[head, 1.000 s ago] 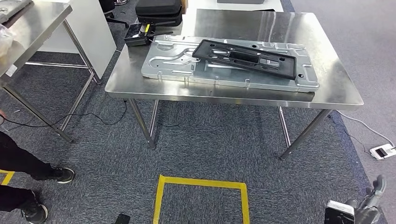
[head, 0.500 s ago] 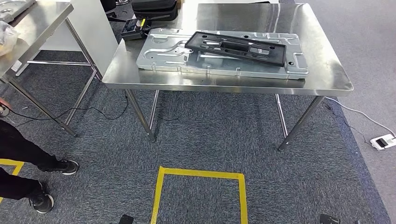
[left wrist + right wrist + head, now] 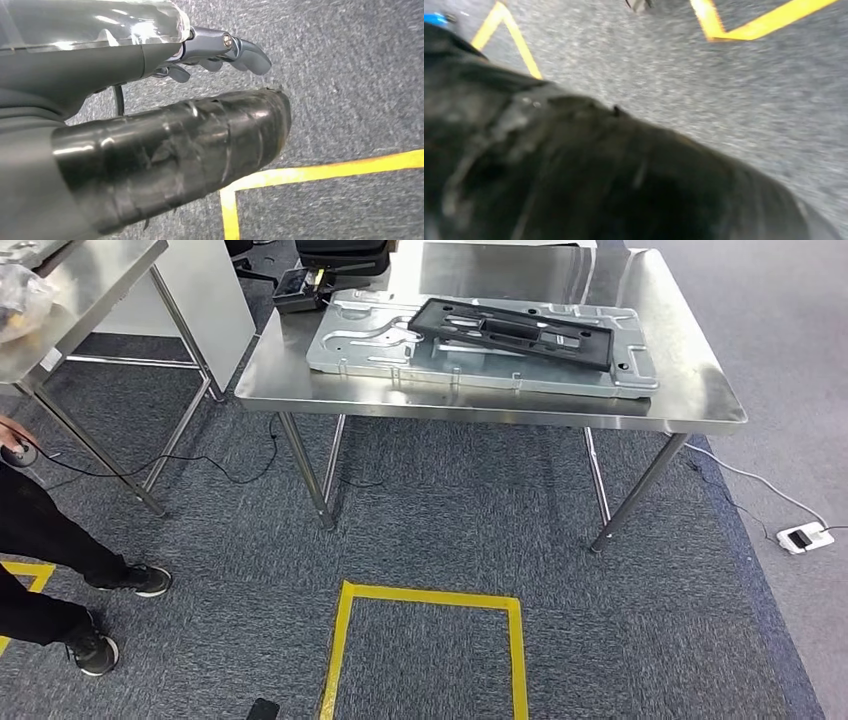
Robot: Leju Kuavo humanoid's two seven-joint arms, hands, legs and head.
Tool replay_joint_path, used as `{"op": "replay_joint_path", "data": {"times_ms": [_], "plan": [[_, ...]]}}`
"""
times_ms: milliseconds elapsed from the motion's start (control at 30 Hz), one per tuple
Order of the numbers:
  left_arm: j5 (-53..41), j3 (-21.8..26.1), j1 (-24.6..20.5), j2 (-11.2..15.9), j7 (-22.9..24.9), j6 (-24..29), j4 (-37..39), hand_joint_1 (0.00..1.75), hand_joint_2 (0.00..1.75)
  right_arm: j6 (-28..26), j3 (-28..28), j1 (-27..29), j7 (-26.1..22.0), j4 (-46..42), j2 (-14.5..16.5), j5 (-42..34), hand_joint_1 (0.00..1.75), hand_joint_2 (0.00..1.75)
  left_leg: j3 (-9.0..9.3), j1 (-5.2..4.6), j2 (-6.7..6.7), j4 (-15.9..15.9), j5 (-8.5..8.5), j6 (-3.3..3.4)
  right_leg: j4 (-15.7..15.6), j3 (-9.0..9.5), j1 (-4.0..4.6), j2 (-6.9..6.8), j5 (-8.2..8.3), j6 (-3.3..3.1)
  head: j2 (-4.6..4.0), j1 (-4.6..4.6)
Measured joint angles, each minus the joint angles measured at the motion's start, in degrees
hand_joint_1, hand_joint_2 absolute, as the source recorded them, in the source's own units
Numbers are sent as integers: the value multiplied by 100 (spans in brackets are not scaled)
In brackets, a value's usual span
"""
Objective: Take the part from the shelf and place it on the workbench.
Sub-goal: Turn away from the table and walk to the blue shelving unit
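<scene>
Left hand [image 3: 165, 120] fingers [image 3: 245, 47] apart, nothing held, hanging over grey carpet [image 3: 450, 530] by yellow tape square [image 3: 425, 640]. Right hand [image 3: 599, 175] a dark blur; can't tell its state. Farther off, black rectangular plastic frame part [image 3: 515, 330] lies on silver stamped metal panel [image 3: 370, 350] atop steel workbench [image 3: 690, 390].

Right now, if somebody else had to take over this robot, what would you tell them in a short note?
Left hand: hangs over the carpet, fingers apart, holding nothing.
Right hand: its wrist view is too blurred to judge.
Things: a black frame part lies on a silver plate on the workbench.
Done: it looks as if the part is placed.
Left: probably nothing, unless another part needs fetching.
Note: a person stands close on the left.
</scene>
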Motion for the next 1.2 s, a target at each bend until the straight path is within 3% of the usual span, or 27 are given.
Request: {"op": "replay_joint_path", "data": {"times_ms": [67, 100, 133, 233, 267, 333, 400, 433, 467, 500, 567, 633, 700, 767, 833, 900, 933, 967, 1000, 1033, 1100, 1133, 1200], "plan": [[-2, 3, -3, -8, 0, 1, 0, 0, 0, 67, -22, -39, 47, 103, 14, 17, 0, 0, -157, 14, -3, 163, 3, -61, -743, 491, -25, 7, 158, 26, 1, -1], [-4, 4, -6, -11, -1, 2, 0, 0, 0, 98, -30, -59, 33, 145, 26, 26, 0, 0, -212, 9, -5, 231, 6, -100, -990, 626, -21, 17, 155, 7, 1, -3], [-7, 5, -9, -12, -1, 2, 0, 0, 0, 131, -38, -77, -4, 180, 37, 38, 0, 0, -252, 0, -5, 276, 16, -144, -1099, 665, -7, 29, 115, -36, 1, -8], [-14, 6, -5, -13, -5, 2, 0, 0, 0, 231, -50, -110, -206, 252, 48, 89, 0, 0, -318, 11, -19, 335, 19, -267, -1103, 556, 9, 29, 184, -228, 1, -14], [-16, 6, 0, -13, -8, 2, 0, 0, 0, 256, -51, -124, -268, 266, 49, 105, 0, 0, -372, 24, -31, 432, -98, -298, -1111, 508, 8, 20, 228, -293, 0, -13], [-17, 7, 3, -13, -10, 2, 0, 0, 0, 297, -51, -146, -347, 281, 49, 132, 0, 0, -558, 36, -51, 929, -562, -335, -1118, 392, 16, 7, 322, -384, 1, -15], [-19, 8, 3, -13, -11, 2, 0, 0, 0, 332, -51, -150, -391, 292, 48, 162, 0, 0, -735, 38, -55, 1610, -972, -346, -1111, 266, 47, 1, 417, -409, 1, -15], [-20, 8, 5, -13, -11, 1, 0, 0, 0, 344, -51, -151, -408, 301, 47, 175, 0, 0, -732, 38, -56, 1801, -1016, -338, -1106, 204, 66, -1, 464, -411, 1, -15], [-22, 8, 6, -13, -11, 1, 0, 0, 0, 347, -51, -151, -418, 312, 47, 188, 0, 0, -628, 34, -57, 1788, -945, -318, -1101, 149, 82, -1, 505, -409, 0, -15], [-24, 8, 5, -13, -11, 1, 0, 0, 0, 349, -51, -153, -423, 323, 48, 197, 0, 0, -413, 25, -58, 1551, -795, -283, -1097, 103, 98, 1, 543, -406, 1, -16], [-28, 8, -8, -10, -11, 2, 0, 0, 0, 349, -51, -163, -424, 348, 62, 218, 0, 0, 184, -17, -64, 690, -564, -170, -1092, 54, 120, 5, 613, -385, 1, -15], [-32, 8, -25, -5, -12, 5, 0, 0, 0, 349, -51, -174, -420, 370, 83, 248, 0, 0, 530, -64, -69, 94, -524, -98, -1103, 33, 117, 2, 695, -327, 1, -15], [-29, 8, -29, -4, -15, 8, 0, 0, 0, 349, -50, -181, -408, 387, 93, 274, 0, 0, 529, -91, -66, -27, -486, -68, -1142, 21, 99, -4, 788, -245, 1, -16], [-20, 10, -27, -10, -18, 10, 0, 0, 0, 347, -49, -185, -401, 404, 93, 284, 0, 0, 485, -71, -43, -115, -361, 0, -1080, -12, 92, 2, 709, -181, 0, -14], [-15, 13, -30, -16, -19, 11, 0, 0, 0, 347, -49, -185, -399, 415, 91, 284, 0, 0, 396, -46, -24, -172, -228, 67, -652, -151, 89, 15, 271, -140, 0, -10], [-15, 15, -25, -15, -26, 11, 0, 0, 0, 347, -49, -184, -397, 424, 90, 285, 0, 0, 255, -54, -25, -143, -153, 93, 29, -341, 81, 21, -185, -106, 1, -9], [-16, 15, -20, -15, -33, 12, 0, 0, 0, 347, -49, -184, -394, 429, 90, 286, 0, 0, 185, -56, -22, -114, -124, 86, 269, -377, 76, 20, -247, -90, 0, -9], [-18, 16, -16, -15, -40, 14, 0, 0, 0, 348, -49, -183, -390, 435, 90, 291, 0, 0, 116, -57, -20, -77, -100, 77, 336, -327, 73, 19, -188, -78, 1, -9], [-23, 16, -13, -16, -48, 15, 0, 0, 0, 349, -49, -183, -386, 439, 90, 297, 0, 0, 54, -54, -19, -32, -77, 65, 183, -163, 70, 17, -46, -75, 1, -9], [-28, 16, -12, -16, -51, 17, 0, 0, 0, 349, -49, -183, -384, 442, 89, 302, 0, 0, -3, -51, -19, 19, -64, 52, -167, 97, 67, 15, 114, -78, 1, -9], [-36, 16, -11, -17, -55, 19, 0, 0, 0, 350, -49, -187, -383, 445, 88, 311, 0, 0, -98, -58, -18, 119, -51, 13, -918, 586, 82, 13, 209, -122, 2, -11], [-36, 16, -12, -17, -57, 20, 0, 0, 0, 352, -49, -189, -383, 447, 88, 314, 0, 0, -130, -67, -18, 160, -43, -13, -1135, 699, 95, 13, 187, -155, 2, -11], [-36, 16, -13, -17, -60, 21, 0, 0, 0, 374, -49, -190, -381, 452, 87, 320, 0, 0, -163, -76, -18, 195, -12, -83, -1220, 690, 115, 17, 171, -239, 1, -13]]}}
